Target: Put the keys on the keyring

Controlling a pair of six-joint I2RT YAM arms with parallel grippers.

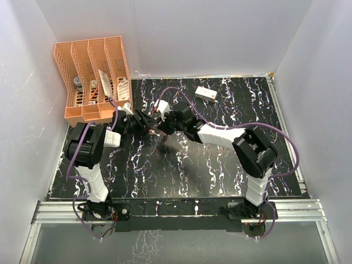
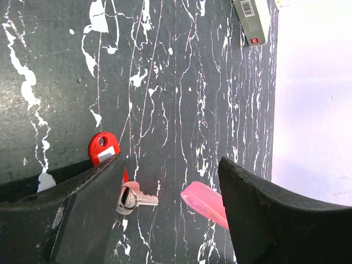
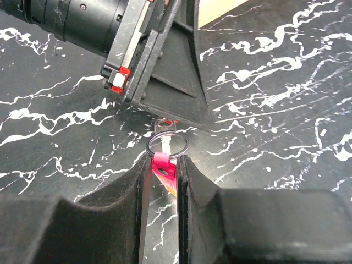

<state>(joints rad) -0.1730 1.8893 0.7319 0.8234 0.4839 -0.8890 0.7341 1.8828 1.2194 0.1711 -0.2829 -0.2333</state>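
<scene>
Saw the left gripper [image 2: 170,162] gaping wide across the bottom of its wrist view, gripping nothing; found the keys [image 2: 132,197], red head and pale metal, at lower left beside one finger; found the keyring [image 3: 166,144] just right, its pink tag [image 2: 204,202] pinched between the closed right gripper [image 3: 165,160] fingers.

The left arm [image 1: 85,147] and right arm [image 1: 254,151] are built of black joints and white links (purple cables [image 1: 175,88] are strung alongside each).

top: overhead | left wrist: close, downward | right wrist: close, low, facing left hand [image 3: 168,115] | shared: keyring [image 2: 203,204]
</scene>
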